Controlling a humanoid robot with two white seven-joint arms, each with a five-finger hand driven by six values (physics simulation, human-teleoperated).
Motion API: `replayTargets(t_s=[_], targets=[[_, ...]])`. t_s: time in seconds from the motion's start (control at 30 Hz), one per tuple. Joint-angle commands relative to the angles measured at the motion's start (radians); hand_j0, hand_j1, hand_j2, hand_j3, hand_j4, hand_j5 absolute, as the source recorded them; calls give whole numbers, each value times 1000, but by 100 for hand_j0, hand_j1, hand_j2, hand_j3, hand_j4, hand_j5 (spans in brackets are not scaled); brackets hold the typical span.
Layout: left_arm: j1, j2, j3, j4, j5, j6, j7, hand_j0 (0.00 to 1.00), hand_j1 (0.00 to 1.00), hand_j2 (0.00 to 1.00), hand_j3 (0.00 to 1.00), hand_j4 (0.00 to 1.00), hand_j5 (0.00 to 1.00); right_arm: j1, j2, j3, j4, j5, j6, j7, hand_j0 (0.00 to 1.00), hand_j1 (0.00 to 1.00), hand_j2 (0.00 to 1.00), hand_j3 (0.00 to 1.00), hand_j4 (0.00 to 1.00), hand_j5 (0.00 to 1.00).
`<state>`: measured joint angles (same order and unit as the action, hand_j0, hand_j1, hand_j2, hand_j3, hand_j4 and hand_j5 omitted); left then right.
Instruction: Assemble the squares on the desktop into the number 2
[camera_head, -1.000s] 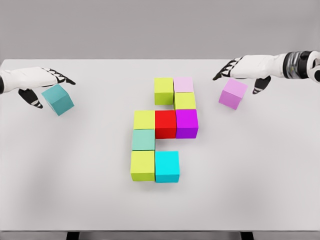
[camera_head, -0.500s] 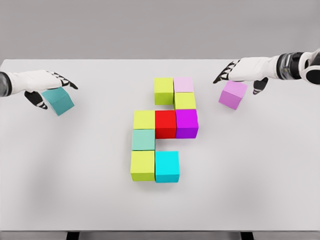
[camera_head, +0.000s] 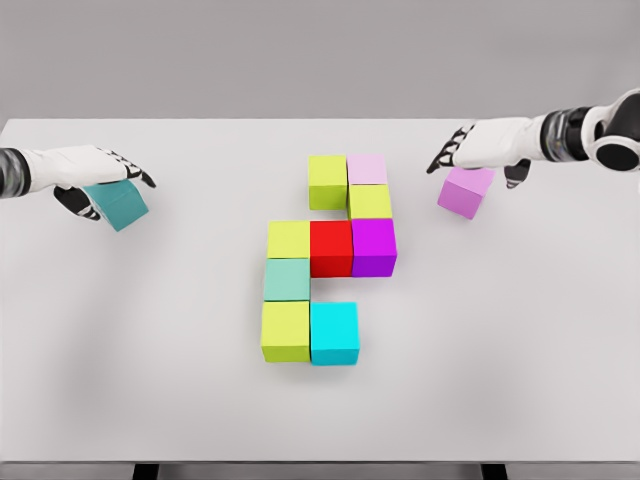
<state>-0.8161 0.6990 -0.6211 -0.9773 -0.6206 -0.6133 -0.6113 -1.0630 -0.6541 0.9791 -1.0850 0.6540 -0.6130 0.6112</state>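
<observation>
Head view: left hand (camera_head: 90, 172) spread directly over teal cube (camera_head: 118, 203); right hand (camera_head: 487, 147) spread above violet cube (camera_head: 466, 192).

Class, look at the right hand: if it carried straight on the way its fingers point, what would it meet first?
The right hand points left, toward the assembled blocks. The first thing in that line looks like the pale pink cube at the top, though depth is unclear and the hand may pass above it.
</observation>
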Motion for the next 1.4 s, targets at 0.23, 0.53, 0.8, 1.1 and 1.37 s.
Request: replayTargets(t_s=[0.23,0.53,0.8,1.1,1.37], targets=[[0,2,-5,-1,2,2,0,49,49,49,49,49,49,-5,17,6,50,1,2,0,100,100,100,100,100,100],[-15,10,1,-3,10,2,0,35,35,35,35,35,35,-18,39,6,102,2,2,0,100,100,100,100,100,100],[-43,0,-5,-15,151,2,0,35,35,35,35,35,35,-18,45,7,119,2,2,0,100,100,100,100,100,100],[-51,-65,-132,-207,272,2,0,23,23,23,23,23,23,-20,56,23,119,4,2,0,100,100,100,100,100,100],[-81,-75,-181,-320,325,352,0,22,22,22,22,22,22,-20,60,30,120,4,2,0,100,100,100,100,100,100]])
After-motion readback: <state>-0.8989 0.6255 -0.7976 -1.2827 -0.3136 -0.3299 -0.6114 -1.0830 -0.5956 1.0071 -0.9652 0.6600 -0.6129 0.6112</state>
